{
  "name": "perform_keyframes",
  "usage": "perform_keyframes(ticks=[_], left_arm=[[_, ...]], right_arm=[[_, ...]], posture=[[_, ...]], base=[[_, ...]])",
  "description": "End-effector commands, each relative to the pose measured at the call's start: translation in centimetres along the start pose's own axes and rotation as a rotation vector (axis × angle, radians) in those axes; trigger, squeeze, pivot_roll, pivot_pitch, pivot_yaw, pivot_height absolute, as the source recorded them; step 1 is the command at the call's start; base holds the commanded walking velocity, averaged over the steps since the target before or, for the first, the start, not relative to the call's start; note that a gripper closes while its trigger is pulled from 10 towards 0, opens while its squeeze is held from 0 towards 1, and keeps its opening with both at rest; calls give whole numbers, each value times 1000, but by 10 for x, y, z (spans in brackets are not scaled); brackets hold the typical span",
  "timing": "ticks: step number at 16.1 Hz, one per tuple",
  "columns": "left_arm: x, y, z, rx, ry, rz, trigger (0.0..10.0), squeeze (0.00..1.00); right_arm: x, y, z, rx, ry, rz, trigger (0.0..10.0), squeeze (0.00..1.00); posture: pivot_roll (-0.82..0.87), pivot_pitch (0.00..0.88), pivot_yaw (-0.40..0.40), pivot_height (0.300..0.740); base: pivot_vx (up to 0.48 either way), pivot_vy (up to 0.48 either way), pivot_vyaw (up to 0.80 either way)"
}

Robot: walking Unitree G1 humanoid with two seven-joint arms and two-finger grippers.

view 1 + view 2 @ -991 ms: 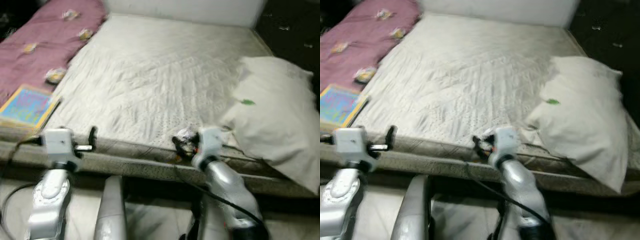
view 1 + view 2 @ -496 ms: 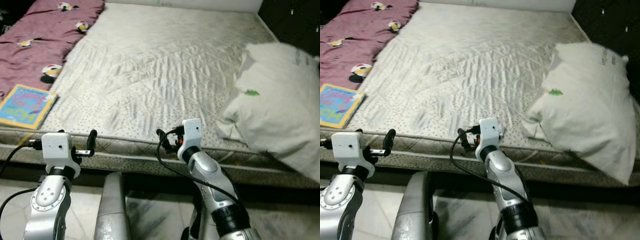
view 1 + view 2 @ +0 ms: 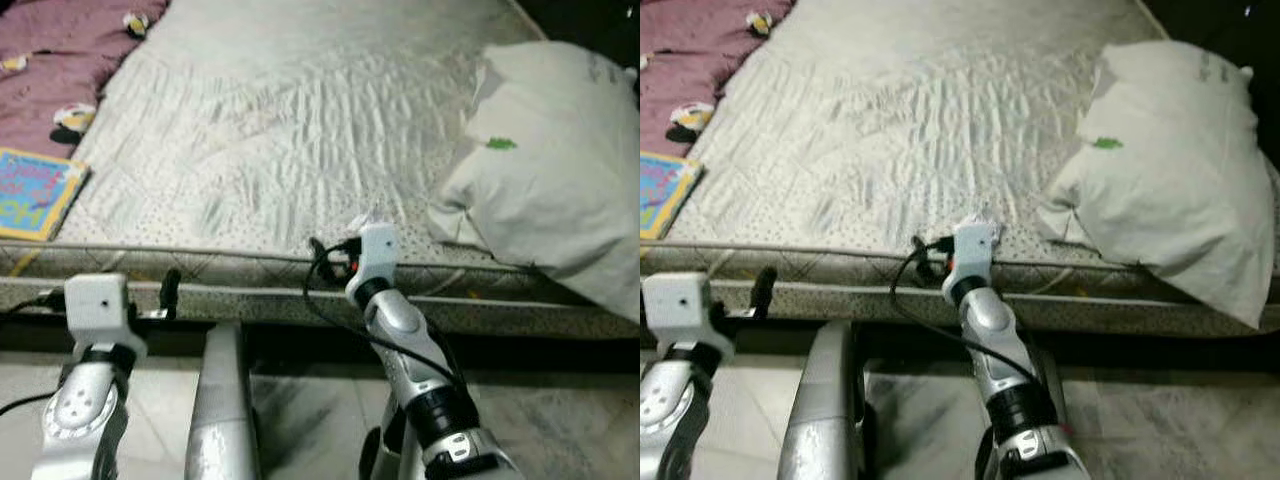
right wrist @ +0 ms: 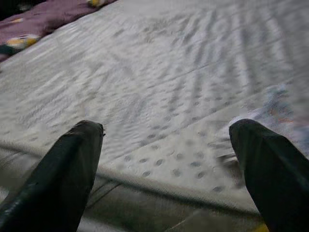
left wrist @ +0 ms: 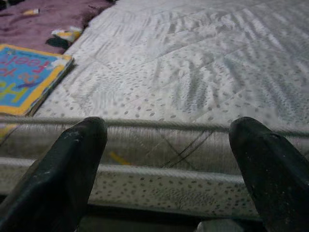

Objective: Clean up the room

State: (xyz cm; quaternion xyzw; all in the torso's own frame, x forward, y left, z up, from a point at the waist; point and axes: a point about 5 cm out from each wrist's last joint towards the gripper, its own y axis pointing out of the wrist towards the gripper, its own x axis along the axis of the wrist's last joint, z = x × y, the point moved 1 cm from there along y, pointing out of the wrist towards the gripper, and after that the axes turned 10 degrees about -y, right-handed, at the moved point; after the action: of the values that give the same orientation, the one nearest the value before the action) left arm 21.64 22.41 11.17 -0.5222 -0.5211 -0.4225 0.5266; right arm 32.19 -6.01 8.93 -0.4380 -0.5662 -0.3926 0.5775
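Just beside right fingers (image 4: 263, 164), crumpled wrapper (image 4: 282, 104)

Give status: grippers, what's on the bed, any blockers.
Left gripper open, empty, facing mattress edge. Right gripper open over mattress edge, small wrapper beside it. Book and pillow on bed. Nothing blocking.

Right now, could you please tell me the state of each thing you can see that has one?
Left claw: open, empty, level with the mattress side.
Right claw: open, empty, at the mattress edge.
White quilted mattress: bare, its cover wrinkled.
White pillow: lying at the mattress's right edge, overhanging it.
Blue and yellow picture book: closed, flat on the mattress.
Maroon patterned blanket: spread out, rumpled.
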Motion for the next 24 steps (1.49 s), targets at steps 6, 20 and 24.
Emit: perform_keyframes(ticks=[6, 20, 24], left_arm=[[0, -31, 2, 7, 19, 64, 10000, 0], [1, -49, -8, -72, -36, 140, 10000, 0], [0, -42, -14, -120, -24, 132, 10000, 0]], right_arm=[[13, 17, -17, -86, -81, -49, 10000, 0], [12, 47, -35, -90, -147, 114, 0, 0], [6, 45, -37, -74, -135, 143, 0, 0]], posture=[[194, 241, -32, 490], [200, 261, -46, 490], [193, 240, -51, 490]], base=[[0, 0, 0], [0, 0, 0], [0, 0, 0]])
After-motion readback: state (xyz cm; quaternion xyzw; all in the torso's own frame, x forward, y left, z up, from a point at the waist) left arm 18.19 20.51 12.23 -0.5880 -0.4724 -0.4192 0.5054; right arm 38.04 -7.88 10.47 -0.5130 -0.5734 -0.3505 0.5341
